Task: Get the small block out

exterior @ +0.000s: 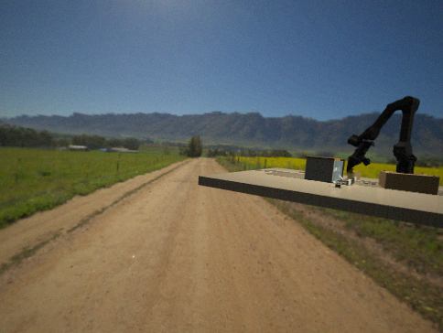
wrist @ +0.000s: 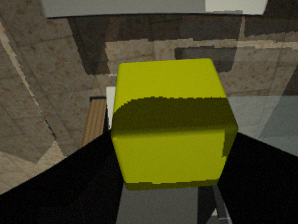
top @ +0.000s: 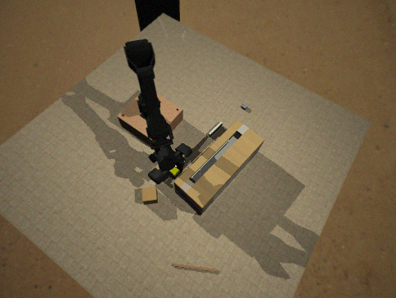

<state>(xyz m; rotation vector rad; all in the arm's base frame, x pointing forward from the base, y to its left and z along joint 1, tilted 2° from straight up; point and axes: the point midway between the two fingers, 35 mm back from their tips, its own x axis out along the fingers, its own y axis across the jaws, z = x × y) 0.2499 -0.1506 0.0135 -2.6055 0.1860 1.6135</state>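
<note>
Top view, step in hand: grasping, seemingly complete, with the block out of the box.
Black two-fingered gripper (top: 170, 166) (exterior: 356, 167) (wrist: 166, 135), left of centre: closed on the block.
Small yellow block (top: 174, 171) (wrist: 172, 125): between the fingers, beside the box's near end.
Next move: probably straight up, then away.
Long wooden clear-fronted box (top: 245, 160) (exterior: 319, 168), right of centre: close enough to be knocked.
</note>
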